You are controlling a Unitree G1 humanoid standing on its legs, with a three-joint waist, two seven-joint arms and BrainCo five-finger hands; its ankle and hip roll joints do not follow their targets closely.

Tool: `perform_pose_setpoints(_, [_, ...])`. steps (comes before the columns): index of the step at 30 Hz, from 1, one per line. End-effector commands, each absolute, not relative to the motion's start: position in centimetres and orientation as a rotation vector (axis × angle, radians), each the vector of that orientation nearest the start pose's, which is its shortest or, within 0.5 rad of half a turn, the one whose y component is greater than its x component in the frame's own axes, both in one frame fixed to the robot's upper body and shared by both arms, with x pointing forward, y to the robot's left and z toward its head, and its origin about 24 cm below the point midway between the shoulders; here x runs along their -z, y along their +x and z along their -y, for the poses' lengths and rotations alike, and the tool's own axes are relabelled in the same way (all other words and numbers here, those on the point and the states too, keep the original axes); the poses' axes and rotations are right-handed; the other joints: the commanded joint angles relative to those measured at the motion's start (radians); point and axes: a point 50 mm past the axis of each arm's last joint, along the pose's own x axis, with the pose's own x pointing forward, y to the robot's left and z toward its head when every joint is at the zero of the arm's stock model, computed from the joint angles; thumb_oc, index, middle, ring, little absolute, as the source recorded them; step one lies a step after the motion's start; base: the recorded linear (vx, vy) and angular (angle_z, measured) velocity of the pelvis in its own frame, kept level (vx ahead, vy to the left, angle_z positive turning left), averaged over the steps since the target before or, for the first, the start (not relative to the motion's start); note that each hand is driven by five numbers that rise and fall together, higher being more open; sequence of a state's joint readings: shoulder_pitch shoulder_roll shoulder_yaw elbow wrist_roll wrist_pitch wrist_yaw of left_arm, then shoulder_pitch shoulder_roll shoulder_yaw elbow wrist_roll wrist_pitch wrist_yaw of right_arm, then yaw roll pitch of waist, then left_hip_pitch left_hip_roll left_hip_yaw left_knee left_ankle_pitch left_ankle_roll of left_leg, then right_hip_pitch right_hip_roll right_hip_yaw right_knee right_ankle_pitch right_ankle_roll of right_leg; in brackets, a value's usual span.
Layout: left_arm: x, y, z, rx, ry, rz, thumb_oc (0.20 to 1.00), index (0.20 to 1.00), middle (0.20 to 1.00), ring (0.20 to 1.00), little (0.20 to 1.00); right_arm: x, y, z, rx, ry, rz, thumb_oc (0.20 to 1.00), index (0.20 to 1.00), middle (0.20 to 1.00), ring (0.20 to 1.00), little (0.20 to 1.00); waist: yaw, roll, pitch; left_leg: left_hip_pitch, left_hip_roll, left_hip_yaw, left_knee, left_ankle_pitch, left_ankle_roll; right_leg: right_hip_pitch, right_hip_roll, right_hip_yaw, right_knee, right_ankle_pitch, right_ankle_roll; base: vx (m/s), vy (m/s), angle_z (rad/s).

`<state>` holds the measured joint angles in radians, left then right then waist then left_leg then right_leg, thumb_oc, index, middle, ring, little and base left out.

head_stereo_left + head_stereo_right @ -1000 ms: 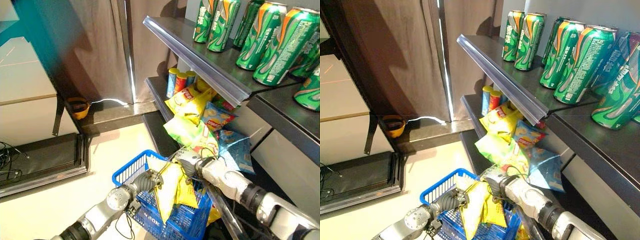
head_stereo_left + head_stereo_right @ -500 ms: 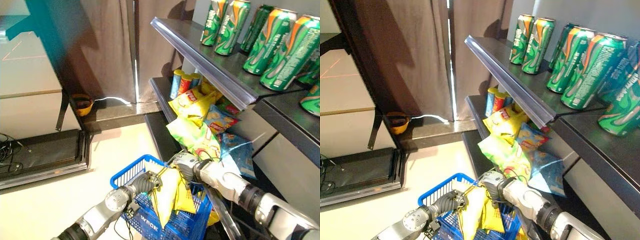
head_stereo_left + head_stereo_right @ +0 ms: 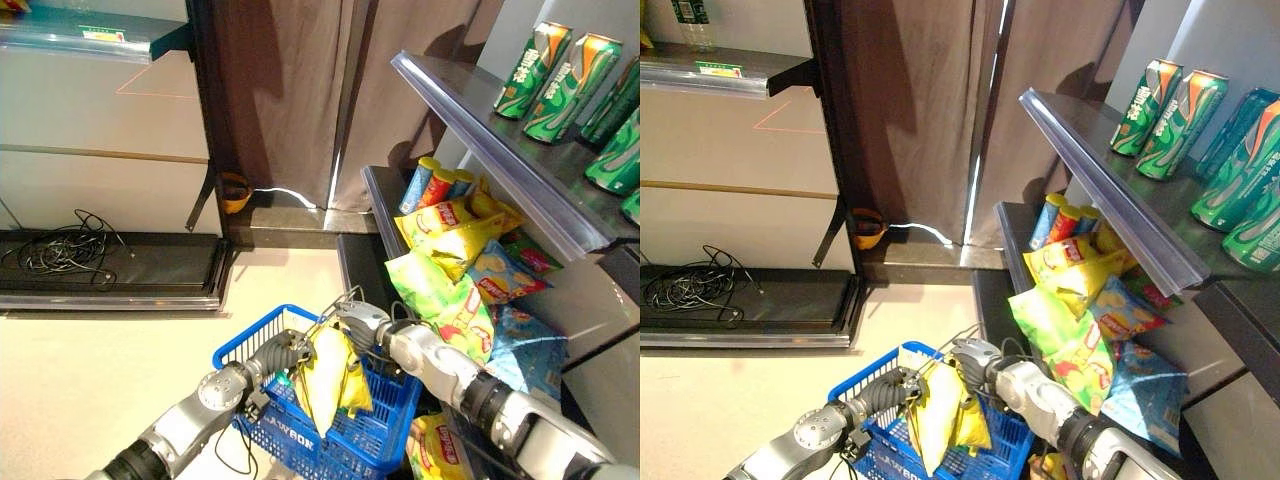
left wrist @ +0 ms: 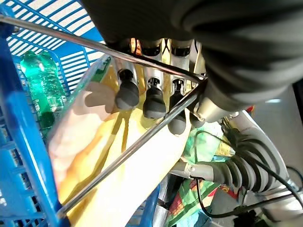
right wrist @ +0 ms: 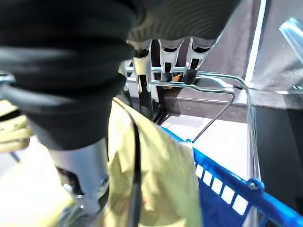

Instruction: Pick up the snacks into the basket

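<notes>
Both hands meet over the blue basket (image 3: pixel 262 341) at the near edge of the scene. The left hand (image 3: pixel 281 353) has its fingers (image 4: pixel 152 100) curled round the basket's wire handle (image 4: pixel 113 158), carrying it. The right hand (image 3: pixel 356 320) comes in from the right with its fingers spread open beside a second wire handle (image 5: pixel 208 80); a yellow snack bag (image 3: pixel 328 375) hangs just under it, its lower part already down inside the basket, where a green bottle (image 4: pixel 41 87) also lies. Whether the right hand pinches the bag's top edge is hidden, so I cannot tell.

Compared with the views of a second ago the whole picture has swung, which is the head camera turning, not the things moving; hands, bag and basket sit much as they did. My reading is that this bag is as good as delivered and only the release remains.

Farther right, more snack bags (image 3: pixel 444 225) spill from the lower shelf (image 3: pixel 380 195), with tall tubes (image 3: pixel 437 185) behind them. Green cans (image 3: pixel 533 71) stand on the upper shelf (image 3: pixel 470 125), so plenty of picking is left.
</notes>
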<state>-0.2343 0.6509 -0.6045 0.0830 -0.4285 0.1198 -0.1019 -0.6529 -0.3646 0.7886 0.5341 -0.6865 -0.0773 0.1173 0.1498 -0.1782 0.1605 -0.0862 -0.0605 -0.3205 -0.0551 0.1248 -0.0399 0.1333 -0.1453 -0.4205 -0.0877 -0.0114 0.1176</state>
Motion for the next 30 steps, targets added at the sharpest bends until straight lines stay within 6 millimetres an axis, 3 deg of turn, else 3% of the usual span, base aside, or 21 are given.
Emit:
perform_pose_setpoints(1, [-17.8, 25.5, -7.7, 0.853, -0.024, 0.514, 0.2, 0.2, 0.2, 0.2, 0.2, -5.8, 31.3, 3.0, -0.852, -1.371, 0.334, 1.0, 1.0, 1.0, 1.0, 1.0, 0.019, -0.013, -0.09, 0.029, -0.019, 0.028, 0.079, -0.175, 0.014, -0.11, -0.062, 0.012, 0.157, 0.002, 0.034, 0.0, 0.011, 0.1])
perform_pose_setpoints(10, [-17.4, 25.4, -8.3, 0.821, -0.01, 0.505, 0.2, 0.2, 0.2, 0.2, 0.2, -7.0, 31.7, 4.0, -0.788, -1.353, 0.372, 1.0, 1.0, 1.0, 1.0, 1.0, 0.026, -0.014, -0.098, 0.012, -0.02, 0.004, 0.079, -0.167, 0.006, -0.107, -0.06, -0.014, 0.149, -0.001, 0.031, 0.01, 0.004, 0.08])
perform_pose_setpoints(13, [-17.5, 25.4, -8.7, 0.809, -0.001, 0.511, 0.2, 0.2, 0.2, 0.2, 0.2, -8.3, 31.9, 4.4, -0.756, -1.327, 0.412, 1.0, 1.0, 1.0, 1.0, 1.0, 0.027, -0.012, -0.097, 0.01, -0.02, 0.0, 0.08, -0.166, 0.006, -0.107, -0.061, -0.02, 0.149, -0.001, 0.033, 0.01, 0.009, 0.08])
perform_pose_setpoints(14, [-17.4, 25.3, -8.8, 0.803, 0.0, 0.511, 0.2, 0.2, 0.2, 0.2, 0.2, -9.3, 32.2, 5.0, -0.71, -1.293, 0.427, 1.0, 1.0, 1.0, 1.0, 1.0, 0.027, -0.01, -0.098, 0.011, -0.02, 0.001, 0.08, -0.166, 0.006, -0.105, -0.061, -0.02, 0.149, -0.002, 0.033, 0.04, 0.011, 0.1])
perform_pose_setpoints(15, [-17.4, 25.3, -9.3, 0.785, 0.008, 0.514, 0.2, 0.2, 0.2, 0.2, 0.2, -11.5, 33.0, 6.7, -0.588, -1.248, 0.477, 1.0, 1.0, 1.0, 1.0, 1.0, 0.025, -0.007, -0.098, 0.014, -0.018, 0.004, 0.081, -0.172, 0.006, -0.104, -0.061, -0.018, 0.151, -0.005, 0.033, 0.03, 0.022, 0.09])
perform_pose_setpoints(17, [-17.5, 25.3, -9.3, 0.781, 0.01, 0.519, 0.2, 0.2, 0.2, 0.2, 0.2, -12.7, 33.2, 7.4, -0.545, -1.217, 0.506, 1.0, 1.0, 1.0, 1.0, 1.0, 0.022, -0.006, -0.098, 0.009, -0.022, 0.004, 0.082, -0.165, 0.008, -0.107, -0.065, -0.02, 0.152, 0.0, 0.035, 0.0, 0.0, 0.0])
perform_pose_setpoints(19, [-17.6, 25.3, -9.8, 0.759, 0.029, 0.533, 0.2, 0.2, 0.2, 0.2, 0.2, -15.6, 33.6, 10.1, -0.364, -1.123, 0.574, 1.0, 1.0, 1.0, 1.0, 1.0, 0.014, -0.002, -0.096, 0.01, -0.019, 0.007, 0.084, -0.169, 0.008, -0.108, -0.065, -0.02, 0.158, -0.005, 0.035, 0.03, 0.02, 0.03])
perform_pose_setpoints(20, [-17.6, 25.3, -9.7, 0.761, 0.029, 0.533, 0.2, 0.2, 0.2, 0.2, 0.2, -15.6, 33.6, 10.2, -0.362, -1.124, 0.574, 1.0, 1.0, 1.0, 1.0, 1.0, 0.014, -0.002, -0.096, 0.006, -0.023, 0.006, 0.084, -0.163, 0.009, -0.11, -0.068, -0.022, 0.156, -0.001, 0.036, 0.04, 0.009, 0.04])
perform_pose_setpoints(21, [-17.7, 25.4, -10.1, 0.745, 0.049, 0.541, 0.2, 0.2, 0.2, 0.2, 0.2, -17.2, 33.4, 11.4, -0.291, -1.084, 0.619, 1.0, 1.0, 1.0, 1.0, 1.0, 0.01, -0.001, -0.096, 0.009, -0.02, 0.009, 0.085, -0.17, 0.008, -0.109, -0.067, -0.022, 0.163, -0.006, 0.035, 0.0, 0.018, 0.03])
perform_pose_setpoints(25, [-17.7, 25.6, -10.8, 0.704, 0.057, 0.543, 0.2, 0.2, 0.2, 0.2, 0.2, -18.5, 33.0, 12.6, -0.236, -1.044, 0.653, 1.0, 1.0, 1.0, 1.0, 1.0, 0.0, -0.001, -0.096, 0.002, -0.024, 0.015, 0.086, -0.163, 0.01, -0.114, -0.069, -0.02, 0.163, -0.003, 0.036, 0.0, 0.0, 0.0])
perform_pose_setpoints(28, [-17.3, 25.8, -11.5, 0.663, 0.056, 0.523, 0.2, 0.2, 0.2, 0.2, 0.2, -16.9, 32.6, 13.0, -0.241, -0.973, 0.599, 1.0, 1.0, 1.0, 1.0, 1.0, -0.008, 0.005, -0.091, 0.001, -0.022, 0.023, 0.089, -0.166, 0.012, -0.121, -0.069, -0.006, 0.169, -0.004, 0.034, 0.0, 0.002, -0.01])
perform_pose_setpoints(29, [-16.2, 26.0, -12.0, 0.644, 0.091, 0.47, 0.2, 0.2, 0.2, 0.2, 0.2, -15.6, 32.5, 13.0, -0.308, -1.035, 0.542, 1.0, 1.0, 1.0, 1.0, 1.0, -0.014, 0.008, -0.089, 0.006, -0.02, 0.032, 0.089, -0.169, 0.012, -0.121, -0.069, 0.001, 0.169, -0.005, 0.033, 0.0, 0.0, 0.0])
perform_pose_setpoints(30, [-16.1, 26.0, -12.0, 0.644, 0.091, 0.47, 0.2, 0.2, 0.2, 0.2, 0.2, -15.5, 32.5, 12.9, -0.31, -1.035, 0.542, 1.0, 1.0, 1.0, 1.0, 1.0, -0.014, 0.008, -0.09, 0.006, -0.019, 0.033, 0.089, -0.169, 0.012, -0.121, -0.068, 0.002, 0.168, -0.005, 0.033, 0.01, 0.007, -0.03])
